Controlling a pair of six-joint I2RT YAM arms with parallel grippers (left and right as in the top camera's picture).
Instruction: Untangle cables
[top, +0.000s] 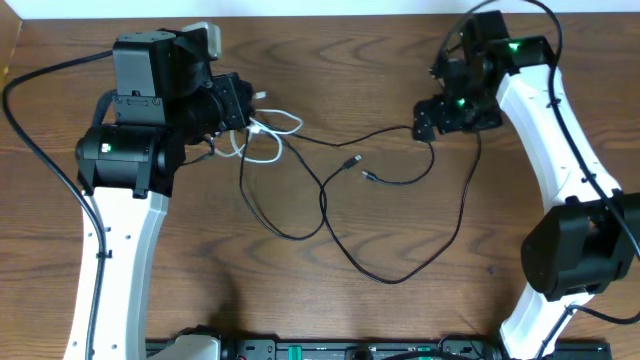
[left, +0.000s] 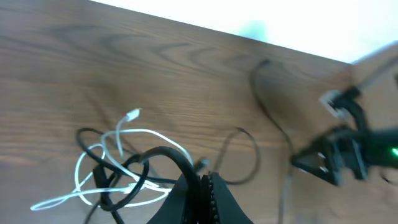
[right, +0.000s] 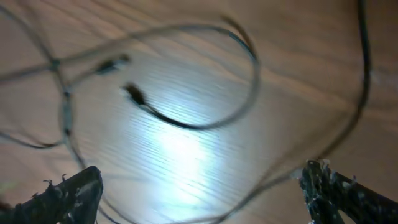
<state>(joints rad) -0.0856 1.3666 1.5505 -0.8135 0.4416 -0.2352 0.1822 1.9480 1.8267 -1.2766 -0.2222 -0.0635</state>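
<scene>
Several thin black cables (top: 330, 215) lie looped across the middle of the wooden table. Two small plug ends (top: 358, 167) rest near the centre. A shorter white cable (top: 268, 135) is coiled into the black ones just beside my left gripper (top: 245, 115). In the left wrist view, my left gripper (left: 202, 182) is shut on a black cable (left: 163, 152) that arcs up out of the white-and-black knot (left: 118, 171). My right gripper (top: 427, 128) hovers at the right end of the cables. Its fingers (right: 74, 193) stand wide apart over a black cable (right: 205, 124), gripping nothing.
Thick black wires (top: 45, 72) run from the arm bases along the left and right sides. A dark bar with sockets (top: 330, 350) lies along the front edge. The table's far edge (top: 330, 12) is close behind both grippers.
</scene>
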